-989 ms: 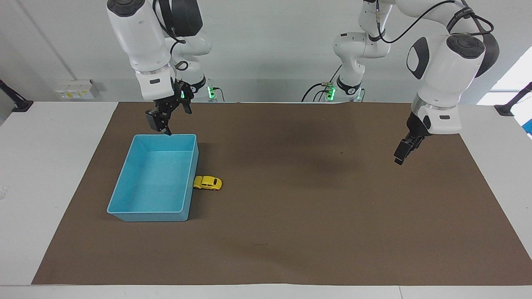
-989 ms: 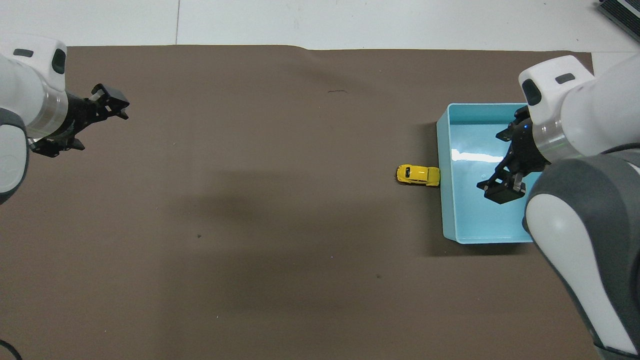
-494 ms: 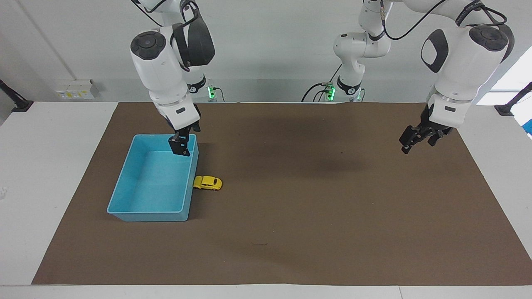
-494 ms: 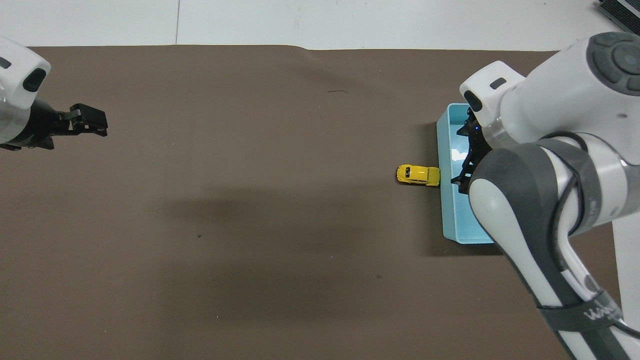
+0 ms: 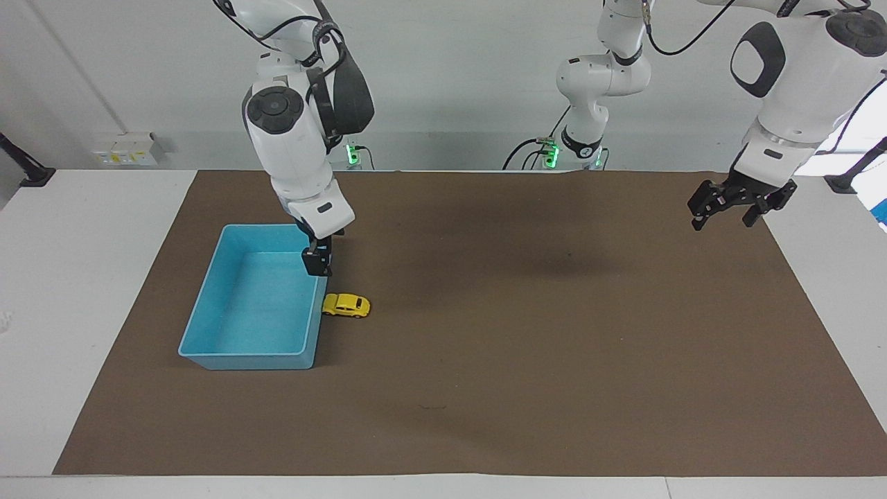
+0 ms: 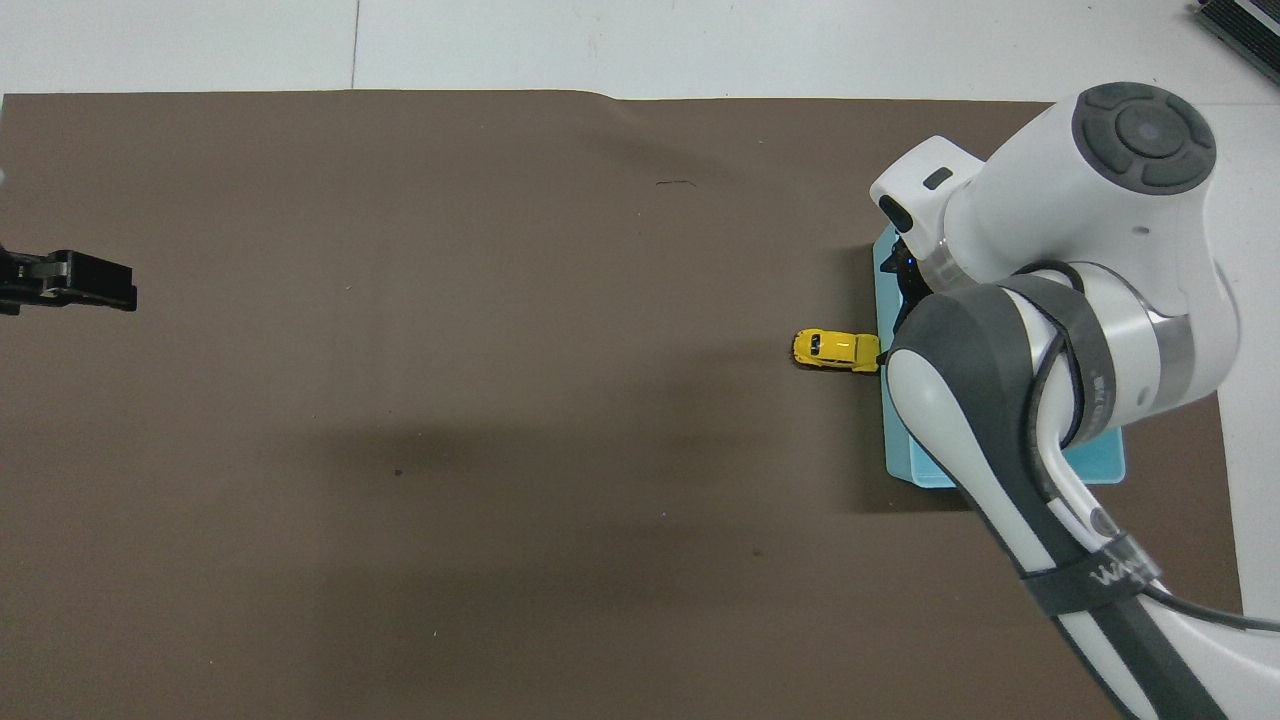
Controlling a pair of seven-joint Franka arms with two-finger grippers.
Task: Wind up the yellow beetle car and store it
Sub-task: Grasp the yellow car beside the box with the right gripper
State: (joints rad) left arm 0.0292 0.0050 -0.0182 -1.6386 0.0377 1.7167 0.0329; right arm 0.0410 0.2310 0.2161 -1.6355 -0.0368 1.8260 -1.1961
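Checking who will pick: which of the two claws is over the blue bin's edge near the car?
The right claw, over the blue bin beside the yellow beetle car; the left claw waits apart.

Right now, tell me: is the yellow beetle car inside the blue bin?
No: the yellow beetle car sits on the brown mat, outside the blue bin, up against the bin's wall.

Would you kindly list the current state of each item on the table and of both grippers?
Tiny yellow beetle car: on its wheels on the brown mat, against the bin's outer wall, not held.
Light blue plastic bin: upright, nothing in it.
Right gripper: open, holding nothing, over the bin's wall close to the car.
Left gripper: open, holding nothing, raised over the mat's edge at the left arm's end.
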